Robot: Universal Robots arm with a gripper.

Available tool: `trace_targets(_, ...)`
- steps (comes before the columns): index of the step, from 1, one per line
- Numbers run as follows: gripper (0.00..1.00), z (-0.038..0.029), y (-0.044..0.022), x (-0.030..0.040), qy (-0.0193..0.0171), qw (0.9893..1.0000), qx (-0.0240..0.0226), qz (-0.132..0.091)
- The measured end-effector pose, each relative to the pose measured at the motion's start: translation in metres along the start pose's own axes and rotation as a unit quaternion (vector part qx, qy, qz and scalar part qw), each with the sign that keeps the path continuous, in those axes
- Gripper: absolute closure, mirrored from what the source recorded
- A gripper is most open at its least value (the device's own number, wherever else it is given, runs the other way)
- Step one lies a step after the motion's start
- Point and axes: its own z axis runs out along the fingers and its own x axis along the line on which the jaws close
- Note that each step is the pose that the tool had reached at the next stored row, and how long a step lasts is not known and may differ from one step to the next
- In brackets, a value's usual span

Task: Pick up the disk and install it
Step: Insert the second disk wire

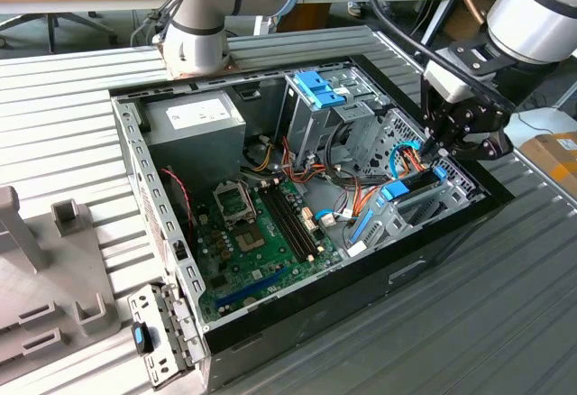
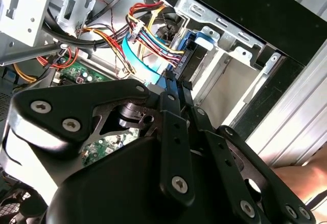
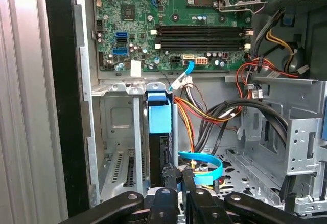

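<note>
First wrist view: one flat black disk, blue plastic tab, upright in metal bay; fingers closed at the cable connectors by its end.

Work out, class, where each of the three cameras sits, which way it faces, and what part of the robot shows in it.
Exterior view: off the arm, above, looking down into the open computer case; the arm and gripper show at the disk.
First wrist view: on the arm, facing along the gripper into the case, disk ahead.
Second wrist view: on the arm, behind the gripper's linkage, facing the drive bay.
Shared: all show disk and gripper.
</note>
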Motion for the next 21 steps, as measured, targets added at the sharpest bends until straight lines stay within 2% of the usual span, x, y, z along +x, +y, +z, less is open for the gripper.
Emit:
trace_targets(2, 0.84, 0.0006, 0.0014, 0.0007, -0.0037, 1.0, 0.0016, -0.001)
trace_targets(3, 0.84, 0.0011, 0.0024, 0.0013, -0.0067, 1.0, 0.0031, -0.003)
trace_targets(4, 0.84, 0.0018, 0.0041, 0.0024, -0.0106, 0.9999, 0.0072, -0.006)
trace_targets(5, 0.84, 0.002, 0.0045, 0.003, -0.0119, 0.9999, 0.0098, -0.007)
trace_targets(10, 0.84, 0.0019, 0.0056, 0.0042, -0.018, 0.9997, 0.0164, -0.007)
trace_targets(13, 0.84, 0.0019, 0.0074, 0.0068, -0.0227, 0.9994, 0.0267, -0.008)
trace_targets(16, 0.84, 0.0015, 0.0093, 0.0105, -0.0246, 0.9992, 0.0303, -0.008)
trace_targets(18, 0.84, 0.0018, 0.0104, 0.0139, -0.027, 0.999, 0.0346, -0.009)
trace_targets(21, 0.84, 0.0022, 0.0137, 0.0152, -0.0291, 0.9988, 0.0388, -0.009)
